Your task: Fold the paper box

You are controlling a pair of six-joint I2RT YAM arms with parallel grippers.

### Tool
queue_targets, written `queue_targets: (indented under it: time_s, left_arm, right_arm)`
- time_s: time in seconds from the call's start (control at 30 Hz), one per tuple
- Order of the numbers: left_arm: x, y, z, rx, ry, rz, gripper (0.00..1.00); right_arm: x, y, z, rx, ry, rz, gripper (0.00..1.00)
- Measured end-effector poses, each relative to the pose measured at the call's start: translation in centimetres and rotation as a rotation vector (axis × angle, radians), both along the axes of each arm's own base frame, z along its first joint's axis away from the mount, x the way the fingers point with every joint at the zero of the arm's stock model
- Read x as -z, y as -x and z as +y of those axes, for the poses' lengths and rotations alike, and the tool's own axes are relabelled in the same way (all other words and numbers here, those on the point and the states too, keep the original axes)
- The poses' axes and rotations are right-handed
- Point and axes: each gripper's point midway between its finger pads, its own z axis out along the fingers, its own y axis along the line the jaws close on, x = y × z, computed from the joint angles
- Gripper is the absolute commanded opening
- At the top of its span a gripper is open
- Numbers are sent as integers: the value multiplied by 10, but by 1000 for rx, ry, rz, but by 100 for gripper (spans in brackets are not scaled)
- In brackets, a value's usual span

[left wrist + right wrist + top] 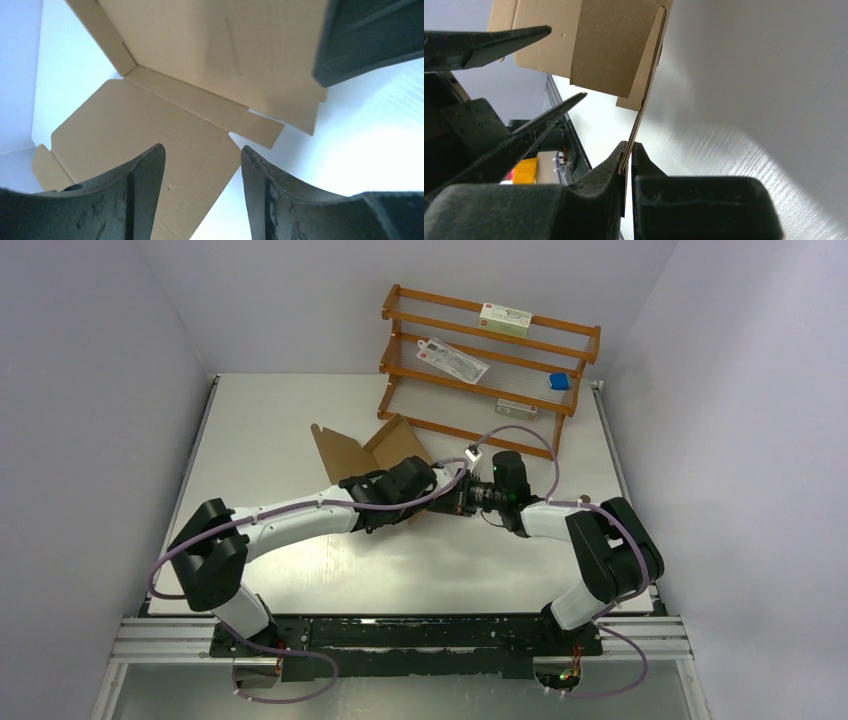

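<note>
**Paper box.** The paper box (362,448) is plain brown cardboard without print, only partly formed. The left wrist view shows the paper box (165,130) as several panels joined along crease lines: one broad panel lies flat on the white bench (370,140), a narrow strip adjoins it, and a further panel rises from that strip. Small tabs and notches mark the corners. In the overhead view the box lies directly beyond the left pincer (425,483), with one flap standing up at the far-left side.

**Right pincer.** The right pincer (630,147) is closed on the thin edge of an upright cardboard flap (649,65). The sheet runs edge-on between both fingertips. The rest of the box extends ahead and to the left of this pincer.

**Left pincer.** The left pincer (201,148) stands with its jaws apart and grips nothing. The flat panel lies just ahead of the gap. Contact between its fingers (142,175) and the cardboard cannot be determined.
</note>
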Motion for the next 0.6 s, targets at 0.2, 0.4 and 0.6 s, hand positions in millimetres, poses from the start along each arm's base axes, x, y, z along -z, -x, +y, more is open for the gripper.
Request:
queue_targets:
  time_s: [0.2, 0.4, 0.6]
  left_arm:
    - [-2, 11, -19, 51, -71, 47, 62]
    - [-9, 12, -14, 46, -102, 68, 62]
    - [-16, -17, 13, -54, -123, 94, 62]
  right_arm:
    - [2, 3, 3, -32, -9, 17, 9]
    - [0, -3, 5, -57, 8, 4, 10]
    - [3, -8, 6, -68, 36, -2, 11]
